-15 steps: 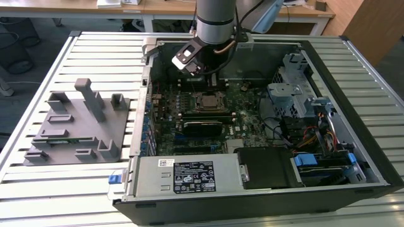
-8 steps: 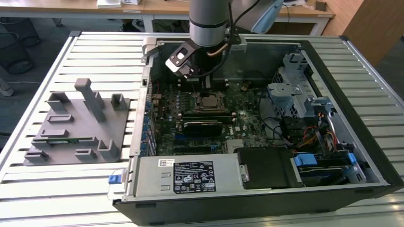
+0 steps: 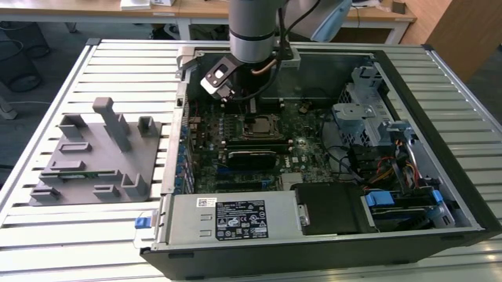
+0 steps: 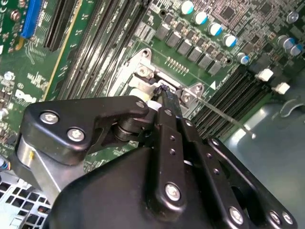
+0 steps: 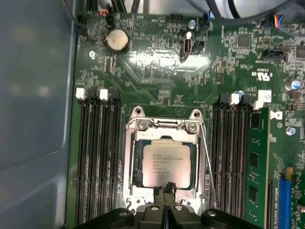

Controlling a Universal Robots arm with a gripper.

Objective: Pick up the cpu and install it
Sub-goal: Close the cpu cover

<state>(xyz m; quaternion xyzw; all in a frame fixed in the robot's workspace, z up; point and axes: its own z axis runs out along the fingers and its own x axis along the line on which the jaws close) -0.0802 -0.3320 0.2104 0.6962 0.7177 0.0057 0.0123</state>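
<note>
In the open computer case (image 3: pixel 469 176), the motherboard (image 5: pixel 157 71) has its socket frame (image 5: pixel 164 125) hemmed between memory slots (image 5: pixel 97 157), the cpu (image 5: pixel 167 162) lying flat inside it, while the gripper (image 5: pixel 164 191), jaws pressed together and empty, hangs over the frame's edge.

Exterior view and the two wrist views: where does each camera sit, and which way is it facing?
Exterior view: off the arm, raised, looking down into the open computer case; the arm and gripper show.
First wrist view: on the wrist, looking straight down at the motherboard; the cpu lies in its socket, with the gripper beside it.
Second wrist view: on the wrist, looking obliquely along the gripper toward the socket.
Shared: both wrist views show the shut gripper at the socket.
</note>
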